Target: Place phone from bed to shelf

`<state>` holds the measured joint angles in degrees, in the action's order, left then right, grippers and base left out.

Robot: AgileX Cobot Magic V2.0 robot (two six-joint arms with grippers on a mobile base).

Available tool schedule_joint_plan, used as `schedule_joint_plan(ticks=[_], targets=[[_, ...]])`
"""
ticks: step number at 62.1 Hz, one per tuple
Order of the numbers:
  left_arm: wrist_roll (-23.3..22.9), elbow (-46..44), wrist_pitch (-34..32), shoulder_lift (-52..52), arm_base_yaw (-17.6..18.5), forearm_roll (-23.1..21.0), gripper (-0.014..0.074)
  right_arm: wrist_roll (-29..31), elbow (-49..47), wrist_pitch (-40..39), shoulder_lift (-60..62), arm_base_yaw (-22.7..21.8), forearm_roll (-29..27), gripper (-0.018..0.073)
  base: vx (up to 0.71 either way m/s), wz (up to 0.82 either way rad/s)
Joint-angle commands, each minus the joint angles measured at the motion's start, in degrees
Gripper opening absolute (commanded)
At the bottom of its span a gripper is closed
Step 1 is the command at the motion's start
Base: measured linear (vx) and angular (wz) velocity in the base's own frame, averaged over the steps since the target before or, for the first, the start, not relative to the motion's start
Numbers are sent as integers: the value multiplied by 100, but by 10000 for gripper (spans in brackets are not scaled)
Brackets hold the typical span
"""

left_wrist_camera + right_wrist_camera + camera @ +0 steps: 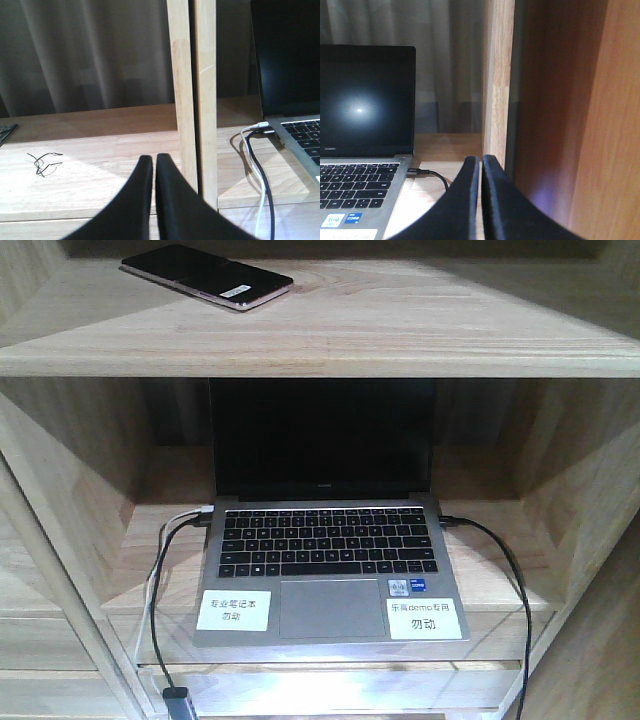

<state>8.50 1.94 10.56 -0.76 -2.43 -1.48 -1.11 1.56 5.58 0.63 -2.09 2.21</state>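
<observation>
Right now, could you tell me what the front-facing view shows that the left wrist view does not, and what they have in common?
Only the front-facing view shows the phone, lying flat on the upper board of the shelf, and the two white labels on the laptop's palm rest. Only the left wrist view shows the left end effector, its fingers closed together and holding nothing, a thin, tangled black wire on the neighbouring board, and a curtain behind. Both show the open laptop with its dark screen and the white and black cables plugged into its left side.
</observation>
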Motion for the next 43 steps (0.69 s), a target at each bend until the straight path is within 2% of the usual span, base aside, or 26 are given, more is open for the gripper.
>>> schedule_joint_plan(ticks=[1,43], targets=[[-33,-122,-415,-77,20,-52,1,29,26,-505,67,-37,-10,-6,0,0],[-33,-122,-415,-77,20,-52,1,29,26,-471,67,-37,-10,-6,0,0]])
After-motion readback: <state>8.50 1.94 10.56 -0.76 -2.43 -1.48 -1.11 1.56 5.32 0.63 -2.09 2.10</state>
